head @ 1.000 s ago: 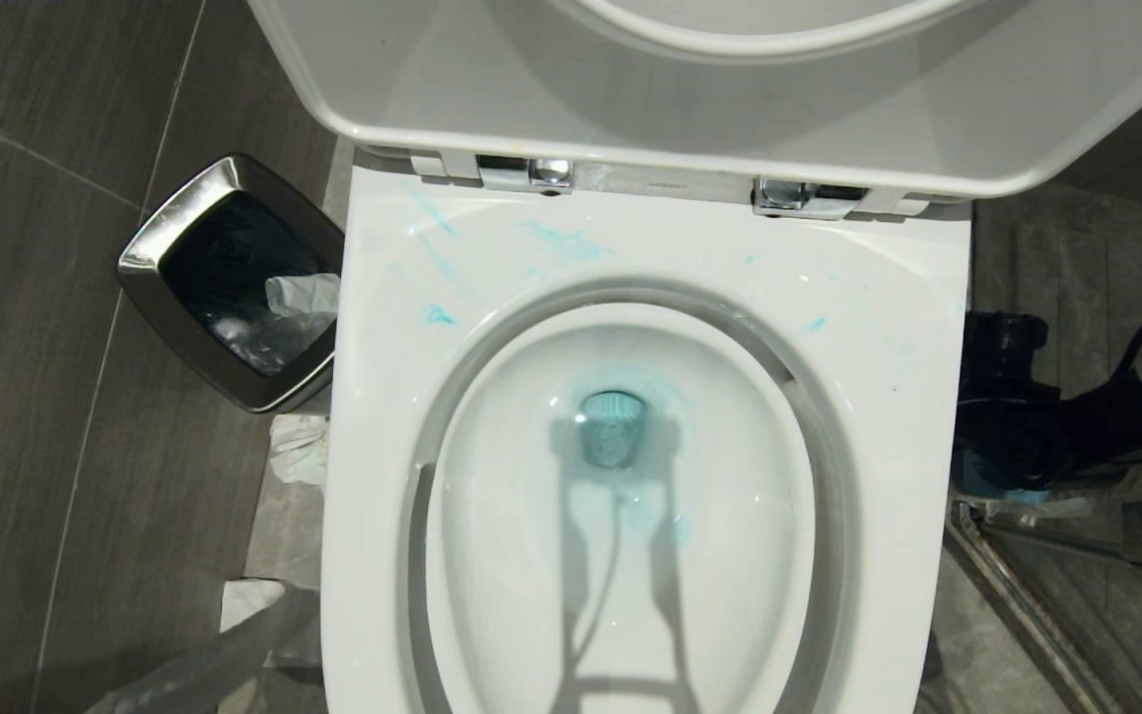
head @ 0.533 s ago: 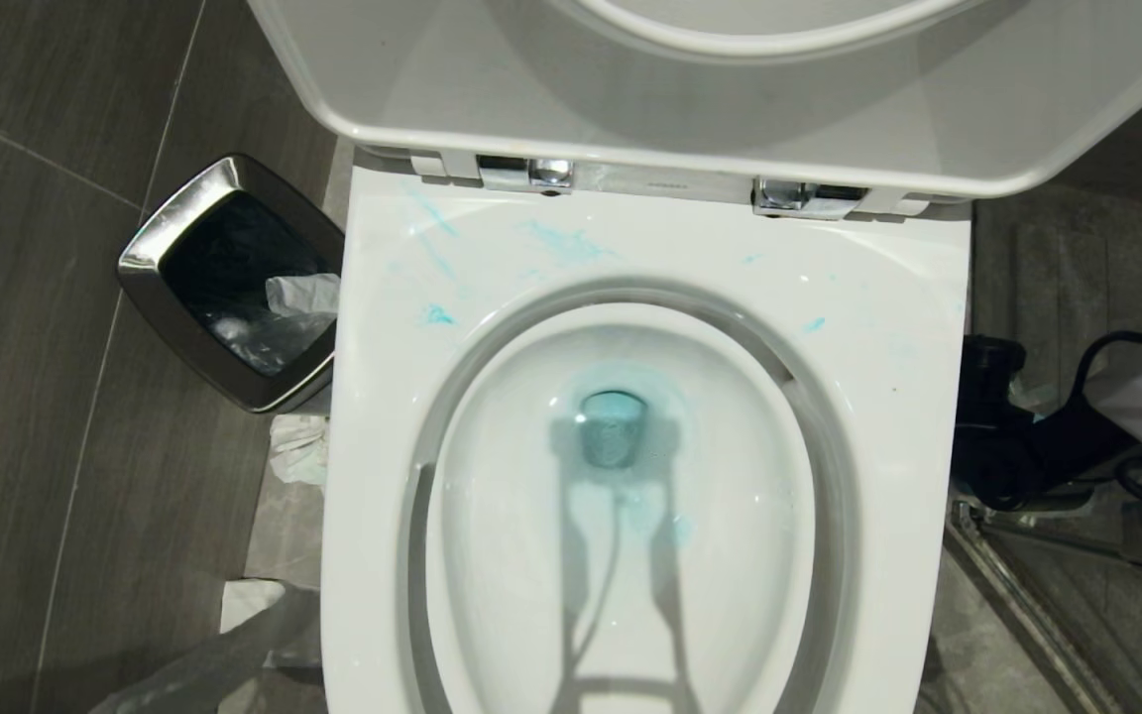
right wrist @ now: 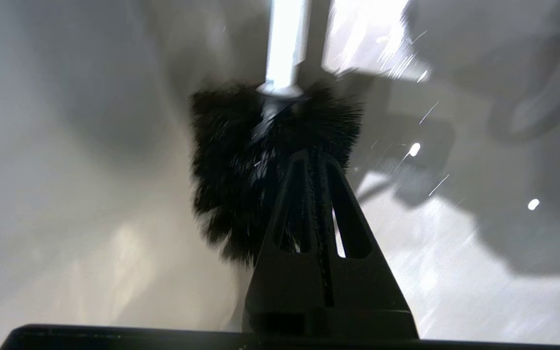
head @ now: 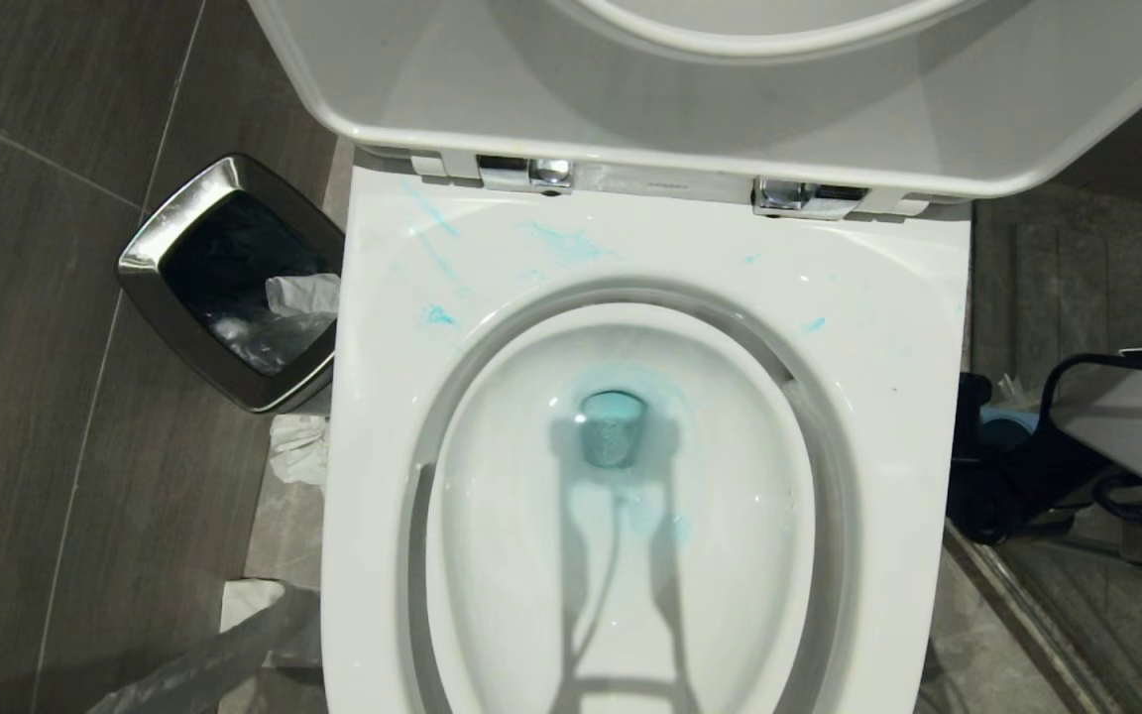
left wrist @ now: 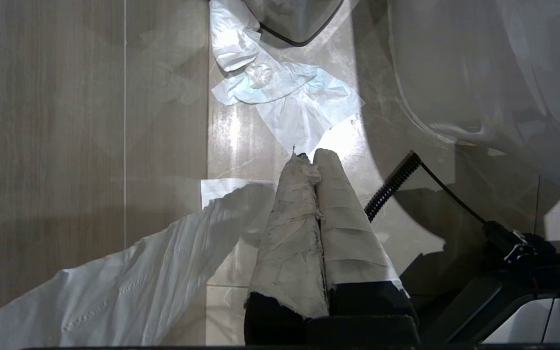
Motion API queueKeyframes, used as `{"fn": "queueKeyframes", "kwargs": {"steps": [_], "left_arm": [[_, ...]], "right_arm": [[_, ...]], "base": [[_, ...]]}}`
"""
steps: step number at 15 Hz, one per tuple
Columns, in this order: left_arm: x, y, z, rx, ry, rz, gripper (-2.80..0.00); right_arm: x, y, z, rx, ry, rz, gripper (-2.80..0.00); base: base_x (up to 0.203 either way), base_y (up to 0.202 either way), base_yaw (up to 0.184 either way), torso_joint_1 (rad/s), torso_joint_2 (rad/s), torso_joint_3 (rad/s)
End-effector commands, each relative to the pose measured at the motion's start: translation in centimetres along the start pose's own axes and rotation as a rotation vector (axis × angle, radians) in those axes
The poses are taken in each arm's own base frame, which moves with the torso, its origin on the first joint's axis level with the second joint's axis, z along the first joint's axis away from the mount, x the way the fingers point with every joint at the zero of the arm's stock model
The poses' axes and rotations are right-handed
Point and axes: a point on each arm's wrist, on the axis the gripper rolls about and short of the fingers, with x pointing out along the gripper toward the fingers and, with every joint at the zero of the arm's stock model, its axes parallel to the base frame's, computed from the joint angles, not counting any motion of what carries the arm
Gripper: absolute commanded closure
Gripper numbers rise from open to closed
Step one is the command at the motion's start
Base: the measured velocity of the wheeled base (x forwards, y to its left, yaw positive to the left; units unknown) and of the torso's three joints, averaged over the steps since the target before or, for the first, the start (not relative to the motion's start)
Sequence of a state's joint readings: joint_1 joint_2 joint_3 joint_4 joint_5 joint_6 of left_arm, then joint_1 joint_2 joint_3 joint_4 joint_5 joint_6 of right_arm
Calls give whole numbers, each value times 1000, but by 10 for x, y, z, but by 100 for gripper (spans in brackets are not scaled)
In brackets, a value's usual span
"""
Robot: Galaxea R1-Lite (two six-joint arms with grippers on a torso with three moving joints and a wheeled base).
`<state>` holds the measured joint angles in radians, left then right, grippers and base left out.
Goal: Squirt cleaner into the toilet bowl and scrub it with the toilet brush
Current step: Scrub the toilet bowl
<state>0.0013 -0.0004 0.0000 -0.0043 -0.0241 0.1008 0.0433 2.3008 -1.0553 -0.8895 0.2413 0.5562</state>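
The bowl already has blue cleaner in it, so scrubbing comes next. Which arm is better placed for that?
Right, probably. The brush with its black bristles sits directly before the right gripper, which is shut. The left gripper, also shut, points at tissues on the floor, with no brush near it.

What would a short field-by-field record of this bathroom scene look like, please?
toilet bowl: lid raised, brush not in it
cleaner: blue streaks on the back rim, tint round the drain
brush: black bristles just ahead of the right hand; hold unclear
right hand: shut
left hand: shut, paper-wrapped, above the floor
bin: on the floor, left of the bowl
tissue: crumpled on the floor
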Motion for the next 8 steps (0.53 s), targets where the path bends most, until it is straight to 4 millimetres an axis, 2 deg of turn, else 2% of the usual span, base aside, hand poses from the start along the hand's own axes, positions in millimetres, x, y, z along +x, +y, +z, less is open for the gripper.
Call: {"fn": "queueKeyframes", "kwargs": {"steps": [1,3,5,6,8], "left_arm": [[1,0,-2,-1,8,-1,0],[1,0,-2,0,8,-1,0],[1,0,-2,0,8,-1,0],[1,0,-2,0,8,-1,0],[1,0,-2,0,8,-1,0]], "right_arm": [[-9,7,-17,0,48,19,0],[-24,17,-40,-9,96,75,0],[-35,27,-55,-26,87,140,0],[-36,27,-53,-27,73,141,0],[-45,22,-37,-21,25,127,0]], "base": [[0,0,0,0,0,0],[0,0,0,0,0,0],[0,0,0,0,0,0],[0,0,0,0,0,0],[0,0,0,0,0,0]]}}
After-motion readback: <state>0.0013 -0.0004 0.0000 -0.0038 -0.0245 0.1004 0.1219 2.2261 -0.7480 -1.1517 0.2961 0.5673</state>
